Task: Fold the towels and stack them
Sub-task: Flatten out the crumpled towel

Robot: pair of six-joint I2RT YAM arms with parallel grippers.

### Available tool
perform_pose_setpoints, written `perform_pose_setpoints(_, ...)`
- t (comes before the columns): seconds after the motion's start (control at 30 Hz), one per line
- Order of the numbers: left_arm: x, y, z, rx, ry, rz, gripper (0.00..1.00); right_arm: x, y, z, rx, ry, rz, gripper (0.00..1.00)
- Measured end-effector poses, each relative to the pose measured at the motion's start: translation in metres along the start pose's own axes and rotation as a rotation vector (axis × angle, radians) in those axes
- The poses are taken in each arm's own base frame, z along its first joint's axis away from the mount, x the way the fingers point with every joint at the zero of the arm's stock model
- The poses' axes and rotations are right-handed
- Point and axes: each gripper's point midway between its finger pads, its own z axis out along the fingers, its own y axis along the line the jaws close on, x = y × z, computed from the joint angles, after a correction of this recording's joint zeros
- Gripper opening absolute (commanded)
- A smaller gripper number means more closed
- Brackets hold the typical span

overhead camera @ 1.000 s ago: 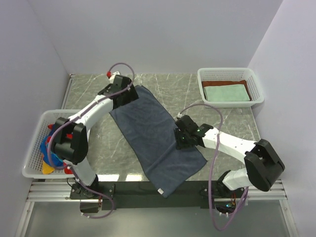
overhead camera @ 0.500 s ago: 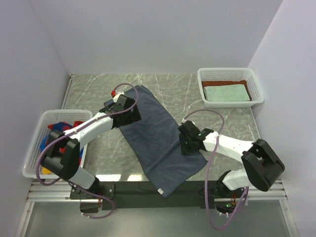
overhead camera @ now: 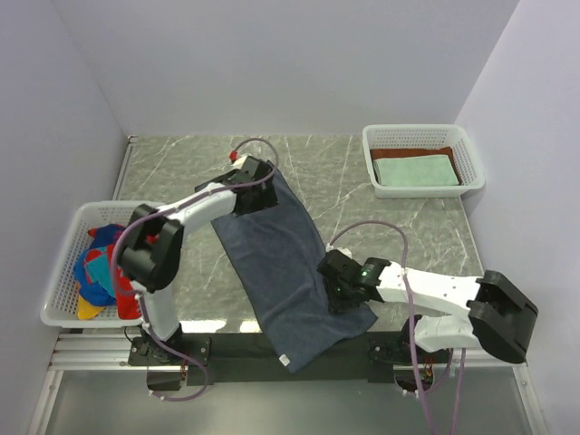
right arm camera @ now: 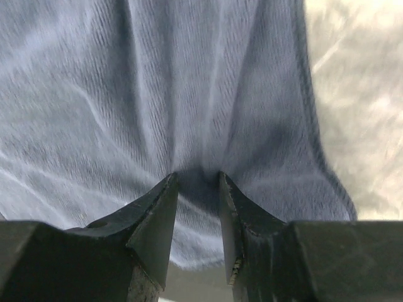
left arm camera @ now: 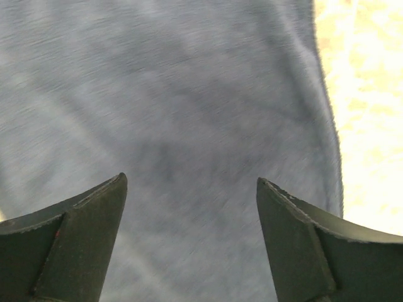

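Right pincer [right arm camera: 196, 179] closed on a small pleat of the dark slate-blue towel [overhead camera: 276, 258] near one long edge, the cloth gathering into creases toward the fingertips. Left pincer [left arm camera: 192, 189] spread wide and empty, poised over the towel's far end close to a hem, with nothing between the jaws. The towel lies in a single layer, diagonally across the marbled surface [overhead camera: 362, 172], its near corner hanging over the front edge; no fold has yet been made in it. At far right, a white mesh basket [overhead camera: 421, 131] holds a folded mint-green towel [overhead camera: 416, 169] lying on a folded rust-brown towel [overhead camera: 450, 153], of which only a strip shows; these two are judged finished and stacked. At left, a second white mesh basket [overhead camera: 56, 281] contains a crumpled heap of red, blue and yellow patterned towels [overhead camera: 98, 267], none folded. Progress is judged at under half: the blue towel is at its first fold, and the heap is yet to be done, its count not discernible.
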Motion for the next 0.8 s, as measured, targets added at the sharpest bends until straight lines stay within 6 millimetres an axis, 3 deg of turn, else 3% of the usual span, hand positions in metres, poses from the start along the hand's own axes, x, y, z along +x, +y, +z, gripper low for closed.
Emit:
perform_pose_setpoints(0.13,0.007,-0.024,0.025,0.001,0.021,0.045,0.84,0.0,-0.003,-0.015,0.002,-0.03,0.019,0.43)
perform_pose_setpoints(0.37,0.039,-0.053,0.054,0.008,0.071,0.148,0.76,-0.031,-0.001,-0.047,-0.037,-0.214,0.089,0.49)
perform_pose_setpoints(0.57,0.062,-0.076,0.047,0.04,0.079,0.239,0.74,-0.053,-0.01,-0.072,-0.058,-0.37,0.189,0.64)
perform_pose_setpoints(0.8,0.112,-0.125,0.024,0.168,0.097,0.37,0.75,-0.078,-0.036,-0.103,-0.078,-0.56,0.327,0.67)
